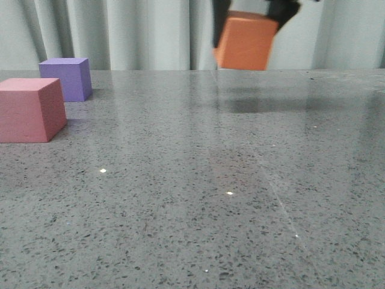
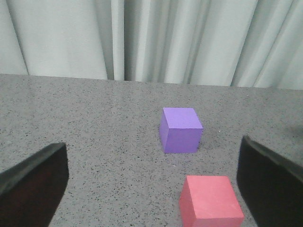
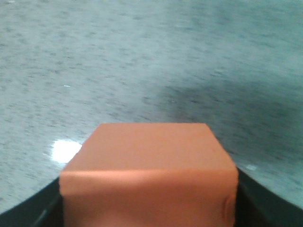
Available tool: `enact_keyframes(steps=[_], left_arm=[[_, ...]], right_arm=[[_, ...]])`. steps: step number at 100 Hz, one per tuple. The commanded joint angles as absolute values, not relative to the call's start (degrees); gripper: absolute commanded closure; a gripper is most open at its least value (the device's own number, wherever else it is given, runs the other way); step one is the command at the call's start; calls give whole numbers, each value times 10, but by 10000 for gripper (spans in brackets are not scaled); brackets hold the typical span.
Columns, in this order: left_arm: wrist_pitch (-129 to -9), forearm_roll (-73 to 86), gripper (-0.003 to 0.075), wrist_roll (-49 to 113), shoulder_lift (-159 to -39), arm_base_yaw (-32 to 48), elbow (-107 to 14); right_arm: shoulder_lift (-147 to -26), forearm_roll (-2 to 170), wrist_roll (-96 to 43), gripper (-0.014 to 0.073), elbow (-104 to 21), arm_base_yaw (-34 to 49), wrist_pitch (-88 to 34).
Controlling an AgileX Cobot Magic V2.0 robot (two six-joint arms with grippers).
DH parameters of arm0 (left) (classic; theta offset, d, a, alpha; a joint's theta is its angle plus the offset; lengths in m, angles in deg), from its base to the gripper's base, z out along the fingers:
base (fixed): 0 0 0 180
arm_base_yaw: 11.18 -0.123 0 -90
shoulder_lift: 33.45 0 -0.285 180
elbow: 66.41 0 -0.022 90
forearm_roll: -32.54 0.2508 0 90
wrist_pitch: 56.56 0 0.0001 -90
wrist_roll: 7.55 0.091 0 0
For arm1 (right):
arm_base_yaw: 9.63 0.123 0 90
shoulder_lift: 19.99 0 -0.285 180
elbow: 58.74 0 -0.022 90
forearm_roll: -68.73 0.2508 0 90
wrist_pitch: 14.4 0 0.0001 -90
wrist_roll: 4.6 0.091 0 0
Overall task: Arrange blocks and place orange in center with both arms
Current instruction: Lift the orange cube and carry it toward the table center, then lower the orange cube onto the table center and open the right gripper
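Note:
My right gripper (image 1: 248, 17) is shut on the orange cube (image 1: 245, 43) and holds it tilted in the air above the far middle of the table. The cube fills the right wrist view (image 3: 149, 170) between the black fingers. The pinkish-red cube (image 1: 30, 109) sits at the left, the purple cube (image 1: 66, 78) just behind it. In the left wrist view my left gripper (image 2: 151, 189) is open and empty, its fingers (image 2: 33, 187) wide apart; the pinkish-red cube (image 2: 210, 203) lies near the other finger, the purple cube (image 2: 181, 130) farther off.
The table is grey speckled stone (image 1: 198, 198). A pale curtain (image 1: 132, 30) hangs behind its far edge. The orange cube's shadow (image 1: 264, 102) falls on the table below it.

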State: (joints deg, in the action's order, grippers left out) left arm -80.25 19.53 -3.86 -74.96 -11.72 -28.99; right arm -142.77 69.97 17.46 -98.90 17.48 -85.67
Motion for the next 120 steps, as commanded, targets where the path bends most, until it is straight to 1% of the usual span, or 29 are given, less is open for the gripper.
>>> enact_keyframes(steps=[1,23,41,62,67,68,69,71,74,79,81,84,86,91,100,120], left_arm=[[-757,186,31,-43,-754,-115,-311],[-757,186,31,-43,-754,-115,-311],[-757,186,31,-43,-754,-115,-311],[-757,186,31,-43,-754,-115,-311],[-757,186,31,-43,-754,-115,-311],[-757,186,31,-43,-754,-115,-311],[-757,186,31,-43,-754,-115,-311],[-757,186,31,-43,-754,-115,-311],[-757,186,30,-43,-754,-115,-311],[-757,186,31,-43,-754,-115,-311],[-757,186,31,-43,-754,-115,-311],[-757,186,30,-43,-754,-115,-311],[-757,186,31,-43,-754,-115,-311],[-757,186,31,-43,-754,-115,-311],[-757,186,31,-43,-754,-115,-311],[-757,186,31,-43,-754,-115,-311]], right_arm=[[-1423,702,193,486,-1038,197,-890],[-1487,702,239,486,-1099,238,-887],[-1515,704,275,486,-1105,242,-897],[-1520,711,277,472,-1105,242,-901],[-1520,717,276,435,-1105,242,-899],[-1520,718,276,408,-1105,242,-899],[-1520,718,276,408,-1105,242,-898],[-1520,720,276,375,-1105,242,-898],[-1520,723,276,319,-1105,242,-897],[-1520,730,276,188,-1105,242,-896],[-1520,732,276,155,-1105,242,-896],[-1520,732,276,80,-1105,242,-896],[-1520,732,276,43,-1105,242,-897],[-1520,732,276,-19,-1105,242,-900],[-1518,731,276,5,-1106,242,-900],[-1507,731,276,5,-1107,242,-900]])
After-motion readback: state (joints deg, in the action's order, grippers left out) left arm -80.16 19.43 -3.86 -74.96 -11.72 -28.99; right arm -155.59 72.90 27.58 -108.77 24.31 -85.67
